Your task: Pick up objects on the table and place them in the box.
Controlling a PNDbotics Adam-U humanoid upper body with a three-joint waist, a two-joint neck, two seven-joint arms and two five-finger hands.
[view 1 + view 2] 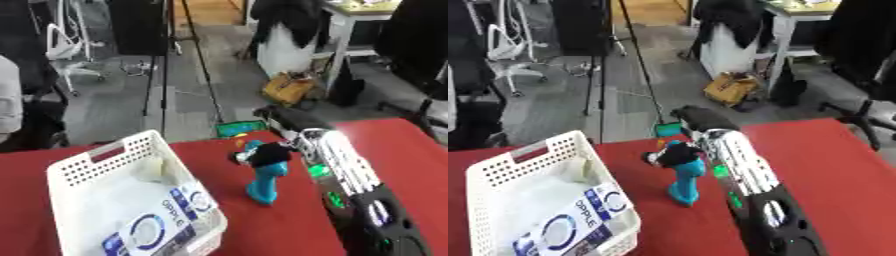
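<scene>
Pick-up step: right hand (267, 155), fingers open at the top of the teal bottle (264, 186); next, carry left into basket (70, 167).

Right robot hand (269, 154) open (arm outstretched)

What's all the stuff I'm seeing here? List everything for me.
Table: one, red cloth, fills the foreground.
Basket: one, white, perforated, on the table's left.
Packet: one, white with blue print, in the basket's near corner.
Teal tool: one, teal, upright at table centre.
Tripod: one, black, on the floor behind.
Yellow bag: one, on the floor behind.
Right hand: one, black, at the tool's head; grip unclear.
Left hand: not visible.
</scene>
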